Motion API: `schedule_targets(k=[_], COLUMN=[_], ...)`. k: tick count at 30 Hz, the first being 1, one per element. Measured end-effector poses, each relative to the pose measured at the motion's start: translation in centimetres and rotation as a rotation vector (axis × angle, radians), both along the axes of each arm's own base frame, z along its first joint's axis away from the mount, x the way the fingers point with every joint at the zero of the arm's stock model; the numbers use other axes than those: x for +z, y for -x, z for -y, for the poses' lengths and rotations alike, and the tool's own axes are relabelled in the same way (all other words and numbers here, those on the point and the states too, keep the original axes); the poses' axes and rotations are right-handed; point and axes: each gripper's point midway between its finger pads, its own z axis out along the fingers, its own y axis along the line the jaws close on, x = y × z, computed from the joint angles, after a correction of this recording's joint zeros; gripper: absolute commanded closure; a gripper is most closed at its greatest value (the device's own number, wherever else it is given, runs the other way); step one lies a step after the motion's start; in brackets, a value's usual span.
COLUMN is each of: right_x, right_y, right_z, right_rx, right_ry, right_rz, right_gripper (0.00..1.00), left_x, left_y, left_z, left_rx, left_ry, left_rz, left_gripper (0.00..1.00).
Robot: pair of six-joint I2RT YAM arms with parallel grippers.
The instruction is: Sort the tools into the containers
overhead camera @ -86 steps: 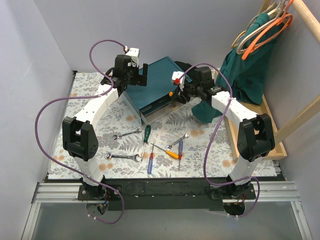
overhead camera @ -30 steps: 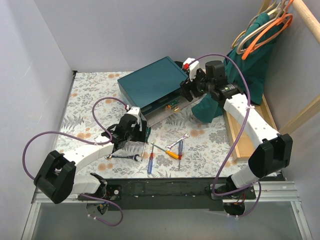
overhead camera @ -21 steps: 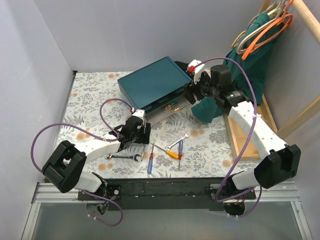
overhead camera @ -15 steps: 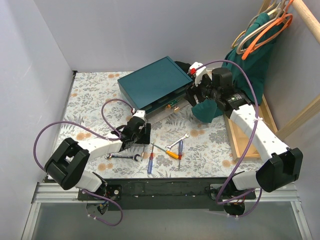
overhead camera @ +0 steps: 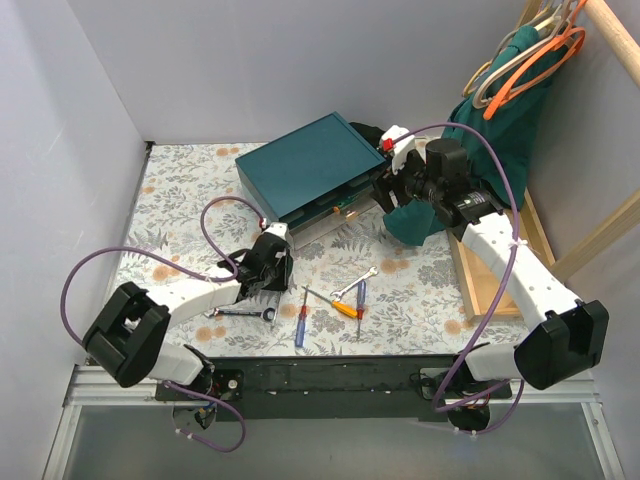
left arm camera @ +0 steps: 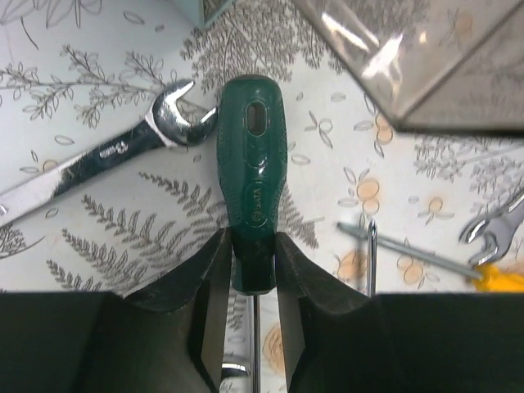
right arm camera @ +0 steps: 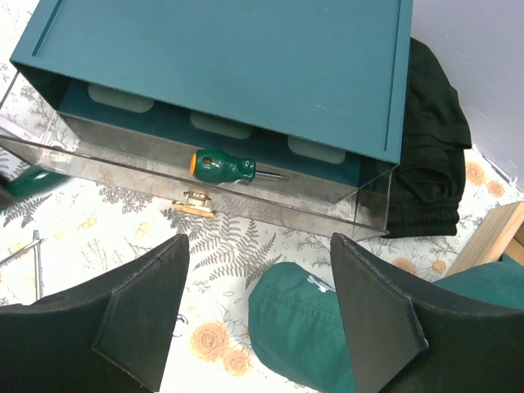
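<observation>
Left gripper (left arm camera: pixel 252 246): jaws clamped on the dark green screwdriver (left arm camera: pixel 250 155), at its handle end.
Right gripper (right arm camera: pixel 258 250): jaws apart, open clear plastic drawer (right arm camera: pixel 327 209) ahead.

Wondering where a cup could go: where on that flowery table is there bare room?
Bare: the far-left corner of the tablecloth beside the teal box, and the strip between the rightmost screwdriver and wooden tray. Crowded: front middle, where the left hand grips the green screwdriver among wrenches.
</observation>
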Motion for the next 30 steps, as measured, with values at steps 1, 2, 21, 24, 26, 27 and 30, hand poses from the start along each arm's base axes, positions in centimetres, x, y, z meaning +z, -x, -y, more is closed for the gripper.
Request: schedule_targets(k=[1, 2, 21, 24, 26, 27, 30], right_x=[0.1, 0.1, -0.6, -1.0, -1.2, -1.2, -1.2], right_y=[-0.1, -0.1, -3.1, -3.9, -4.2, -4.3, -4.5], right_z=[0.0, -0.1, -2.2, -2.6, -2.7, -2.6, -2.4], right_rx=[0.000, 0.000, 0.042, 0.042, 0.038, 0.033, 0.013], right_ry=[-0.002, -0.004, -0.013, -0.008, -0.005, -0.003, 0.001], right_rz=[0.004, 0.006, -0.026, -0.038, -0.041, -0.041, -0.039], right_gripper=[0.23, 0.23, 0.26, 0.26, 0.26, 0.26, 0.26], left_x=[0.0, 0.1, 18.6, 21.6, 23.6, 24.7, 27.6], left_y=[0.4, 0.7, 5.1, 5.6, 4.8, 3.9, 0.1], left_z=[-0.2, -0.3, 1.0, 0.3, 0.6, 1.2, 3.6], left_rx=[-0.012, -0.023, -0.535, -0.580, -0.598, -0.603, -0.600], left_ry=[-0.007, -0.008, 0.145, 0.124, 0.109, 0.106, 0.094], left_rz=[-0.009, -0.016, 0.425, 0.540, 0.611, 0.647, 0.741], left_gripper=[1.00, 1.00, 1.00, 1.00, 1.00, 1.00, 1.00])
